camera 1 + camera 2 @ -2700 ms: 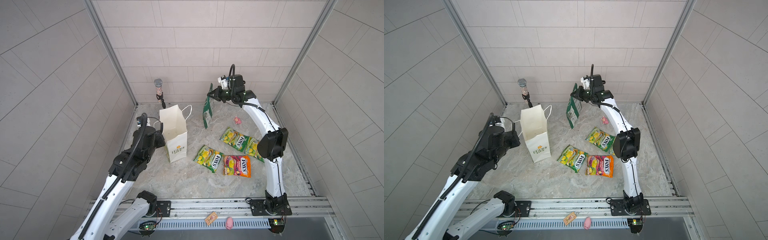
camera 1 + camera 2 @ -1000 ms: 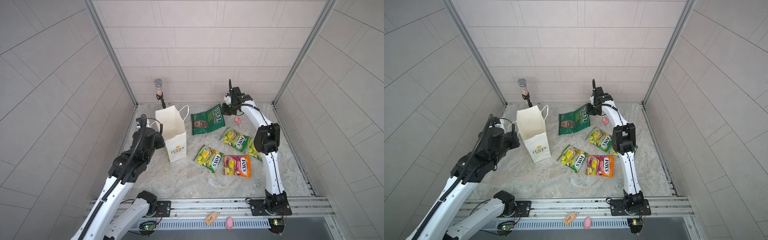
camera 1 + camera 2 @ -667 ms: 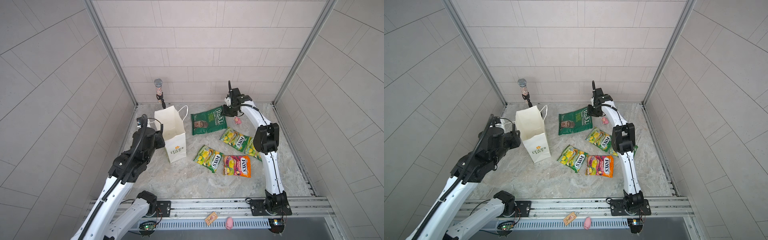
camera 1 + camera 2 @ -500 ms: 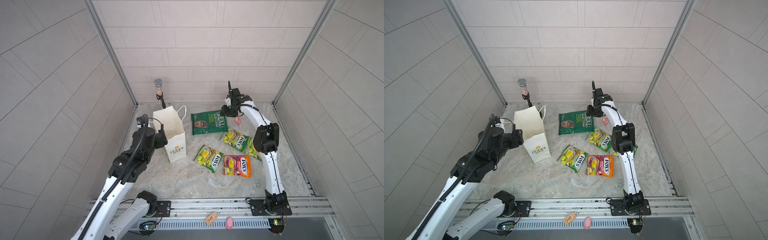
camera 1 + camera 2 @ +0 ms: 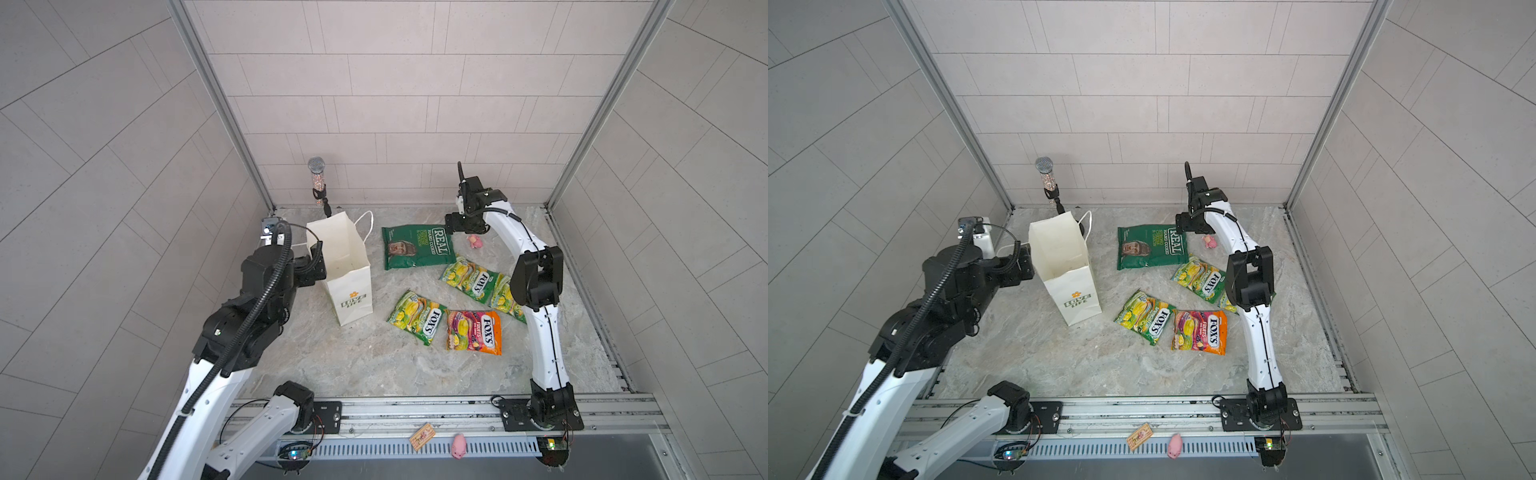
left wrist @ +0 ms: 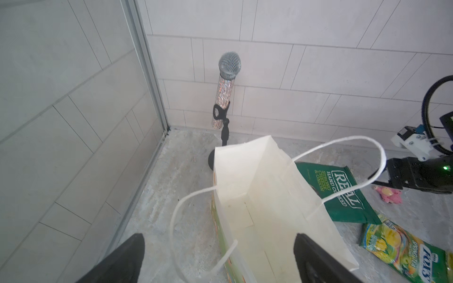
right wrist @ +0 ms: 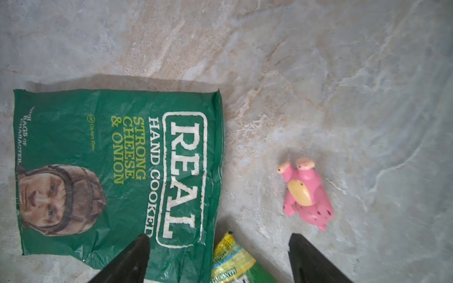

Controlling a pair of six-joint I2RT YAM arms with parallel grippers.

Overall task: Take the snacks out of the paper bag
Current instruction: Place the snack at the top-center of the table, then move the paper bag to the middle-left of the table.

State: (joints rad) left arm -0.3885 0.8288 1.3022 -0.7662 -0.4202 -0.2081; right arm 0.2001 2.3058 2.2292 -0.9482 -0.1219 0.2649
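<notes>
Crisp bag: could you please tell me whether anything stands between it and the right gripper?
Nothing visible does: the open right gripper hangs over the crisp bag's edge; the pig lies apart, beside it.

The crisp bag (image 7: 117, 171) reads "REAL HAND COOKED", candy bags (image 5: 417, 318) "FOX'S", the paper bag (image 5: 351, 299) "LOVE LIFE".

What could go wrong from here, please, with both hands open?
The left hand straddles the rim of the empty-looking paper bag, near its cord handle; pulling back might snag it and topple the bag. The right hand hovers over the REAL crisp bag beside the pink pig toy; retreating could drag either.
</notes>
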